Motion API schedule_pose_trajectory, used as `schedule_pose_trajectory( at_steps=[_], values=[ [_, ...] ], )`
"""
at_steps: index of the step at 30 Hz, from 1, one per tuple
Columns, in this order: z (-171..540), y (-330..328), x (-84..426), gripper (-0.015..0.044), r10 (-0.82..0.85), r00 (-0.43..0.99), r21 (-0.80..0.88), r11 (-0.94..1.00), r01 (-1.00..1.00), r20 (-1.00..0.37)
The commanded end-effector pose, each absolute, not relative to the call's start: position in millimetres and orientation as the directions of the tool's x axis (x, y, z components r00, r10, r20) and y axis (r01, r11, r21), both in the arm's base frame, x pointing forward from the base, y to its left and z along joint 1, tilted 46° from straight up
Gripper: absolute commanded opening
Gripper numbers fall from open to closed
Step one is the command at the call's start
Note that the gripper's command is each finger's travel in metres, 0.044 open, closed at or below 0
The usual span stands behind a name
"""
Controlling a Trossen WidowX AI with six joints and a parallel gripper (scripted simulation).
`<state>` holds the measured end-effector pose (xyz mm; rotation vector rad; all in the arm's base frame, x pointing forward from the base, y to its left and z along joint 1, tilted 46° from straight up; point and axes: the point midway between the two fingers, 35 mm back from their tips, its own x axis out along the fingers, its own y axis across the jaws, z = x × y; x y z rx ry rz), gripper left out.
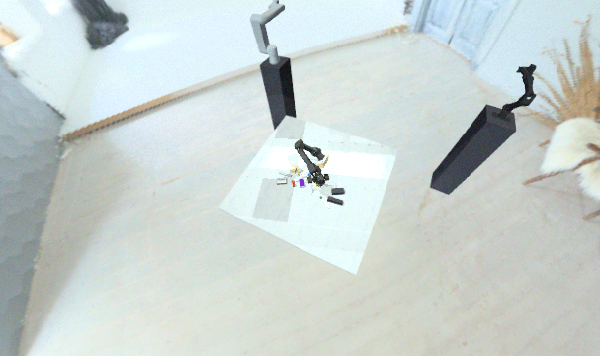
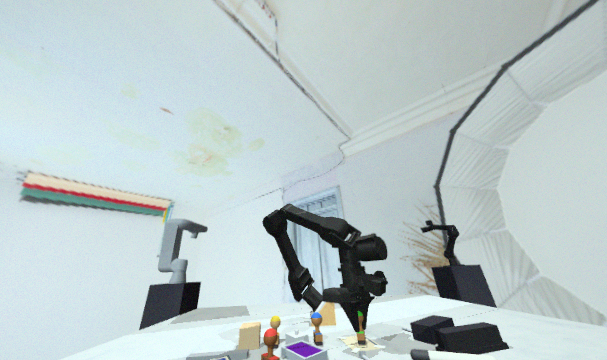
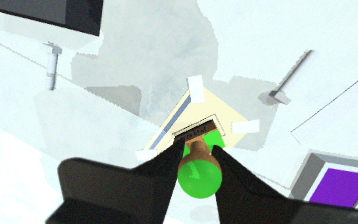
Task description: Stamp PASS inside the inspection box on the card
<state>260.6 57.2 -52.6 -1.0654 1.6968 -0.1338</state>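
My gripper [image 2: 360, 323] [image 3: 198, 147] is shut on the green-topped stamp [image 2: 361, 336] [image 3: 200, 178], which stands upright, low over the card. The cream card [image 2: 350, 342] [image 3: 224, 111] has a blue stripe and white strips at its corners. The stamp's base covers much of the outlined inspection box [image 3: 195, 124]. Whether it touches the card, and any print under it, cannot be told. The ink pad [image 1: 301, 183] [image 2: 304, 349] [image 3: 342, 187], purple in a grey case, lies to the right of the card in the wrist view.
Other stamps, red [image 2: 270, 340], yellow [image 2: 275, 324] and blue [image 2: 317, 327], stand near the pad. A wooden block [image 2: 249, 335] is behind the red one. Black blocks [image 2: 432, 328] [image 1: 335, 200] lie beyond the card. Bolts [image 3: 52, 70] [image 3: 295, 72] lie on both sides.
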Motion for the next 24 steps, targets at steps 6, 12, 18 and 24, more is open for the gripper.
schedule_pose_trajectory(
  at_steps=[6, 12, 18, 24],
  values=[
    [-53.6, 55.2, 260.1, 0.0000, -0.703, -0.020, -0.563, 0.586, -0.583, -0.711],
    [-54.3, 54.5, 260.1, 0.0000, -0.703, -0.020, -0.563, 0.586, -0.583, -0.711],
    [-55.1, 53.6, 260.1, 0.0000, -0.703, -0.020, -0.563, 0.586, -0.583, -0.711],
    [-56.0, 52.7, 260.1, 0.0000, -0.703, -0.020, -0.563, 0.586, -0.583, -0.711]
  ],
)
